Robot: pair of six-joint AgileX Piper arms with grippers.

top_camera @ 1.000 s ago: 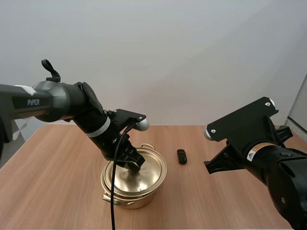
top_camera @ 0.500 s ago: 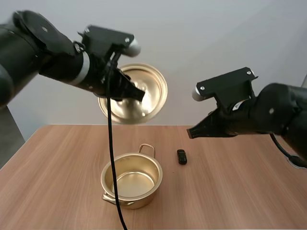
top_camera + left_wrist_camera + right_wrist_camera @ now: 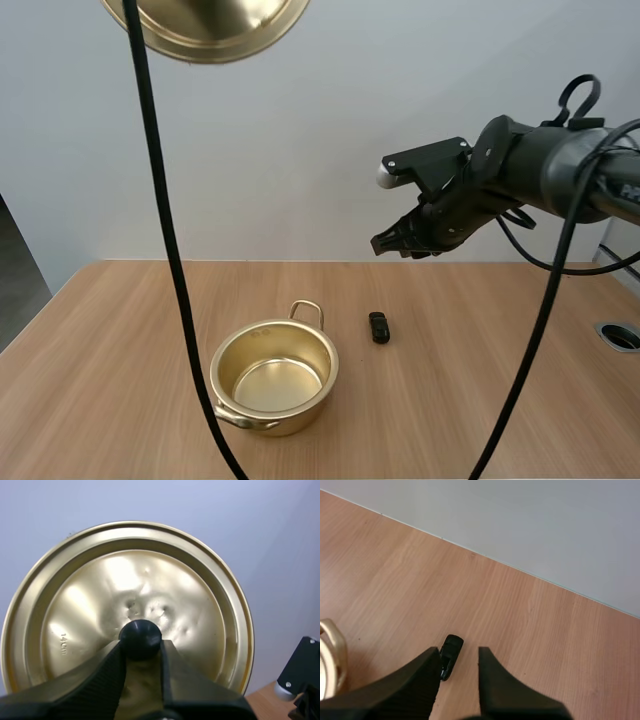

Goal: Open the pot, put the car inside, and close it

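**A:** Where does the pot (image 3: 285,418) stand?

**B:** Upright on the table (image 3: 480,400), uncovered, with nothing inside it. One loop handle points to the back and the other to the front.

**A:** And the car (image 3: 378,326)?

**B:** It is a small dark thing lying on the wood to the right of the pot, near it but not touching. It is outside the pot.

**A:** So where is the lid (image 3: 205,25)?

**B:** High in the air, well above the table and to the left of the pot. In the left wrist view its golden top (image 3: 165,590) faces the camera. The left gripper (image 3: 141,647) is clamped on the lid's black knob (image 3: 140,635), with one finger on each side of it.

**A:** What about the right gripper (image 3: 398,243)?

**B:** It hangs well above the table, above the car and a little to its right, pointing down and to the left. In its own view its fingers (image 3: 425,680) are spread apart and grasp nothing. The car (image 3: 451,656) lies on the table past the tip of one finger. A bit of the pot's handle (image 3: 330,652) is off to that same side.
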